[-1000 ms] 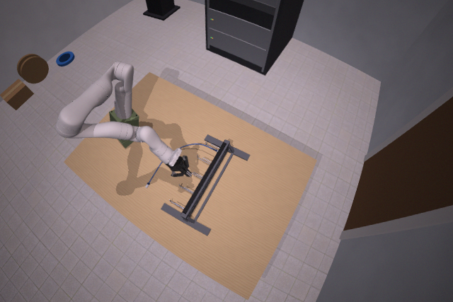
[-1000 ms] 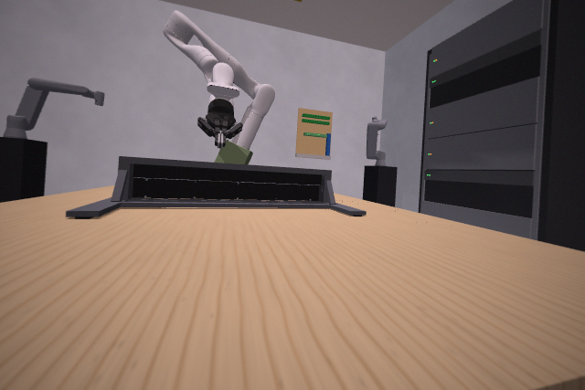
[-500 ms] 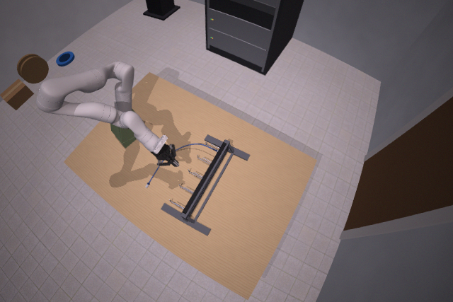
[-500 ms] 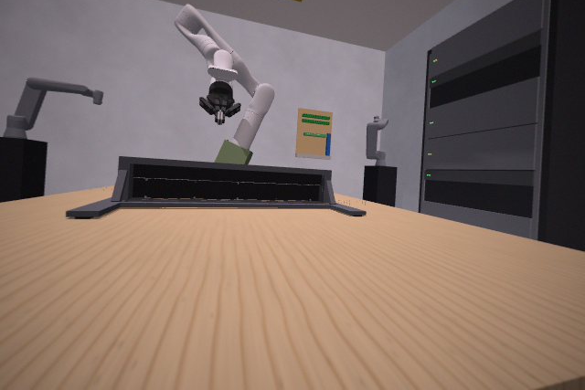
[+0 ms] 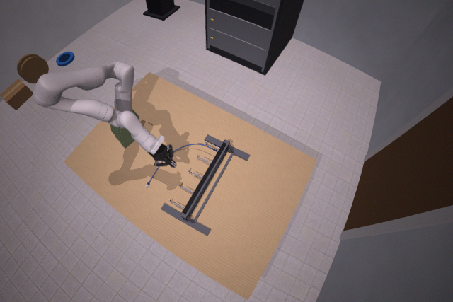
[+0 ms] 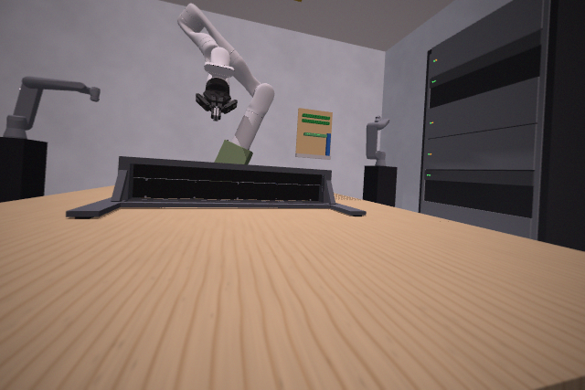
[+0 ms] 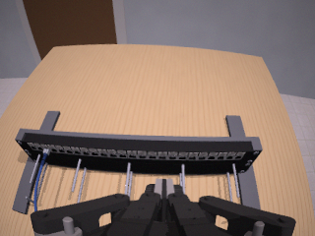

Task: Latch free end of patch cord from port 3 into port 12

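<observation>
The dark patch panel rack [image 5: 204,184] stands on the wooden table; it also shows in the wrist view [image 7: 138,155] and from behind in the exterior view [image 6: 221,184]. A blue patch cord [image 5: 190,146] runs from a port near the rack's far end, curves back under my arm, and ends in a pale plug [image 5: 147,184] lying on the table. The cord shows at the panel's left end in the wrist view [image 7: 41,171]. My gripper [image 5: 168,161] is shut and empty, held above the table in front of the rack, well above the cord. It shows high above the rack in the exterior view [image 6: 216,114].
Several short grey rods [image 5: 190,172] stick out of the panel's front over the table. My green base [image 5: 124,136] sits at the table's left side. A server cabinet [image 5: 252,10] stands on the floor beyond the table.
</observation>
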Robot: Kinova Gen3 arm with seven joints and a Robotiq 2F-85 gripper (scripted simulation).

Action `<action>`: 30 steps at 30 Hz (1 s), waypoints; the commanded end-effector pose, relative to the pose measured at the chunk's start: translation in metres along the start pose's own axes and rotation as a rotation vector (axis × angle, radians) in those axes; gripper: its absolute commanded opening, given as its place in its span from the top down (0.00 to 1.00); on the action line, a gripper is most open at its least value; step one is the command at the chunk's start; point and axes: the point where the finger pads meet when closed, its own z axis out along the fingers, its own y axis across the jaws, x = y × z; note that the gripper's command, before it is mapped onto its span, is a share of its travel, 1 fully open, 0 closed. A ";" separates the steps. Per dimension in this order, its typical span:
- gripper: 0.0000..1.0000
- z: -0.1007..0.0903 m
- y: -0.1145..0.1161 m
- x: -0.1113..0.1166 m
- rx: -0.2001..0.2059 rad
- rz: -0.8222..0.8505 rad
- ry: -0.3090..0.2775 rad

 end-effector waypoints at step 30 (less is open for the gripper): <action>1.00 -0.001 0.095 0.000 -0.006 -0.004 -0.003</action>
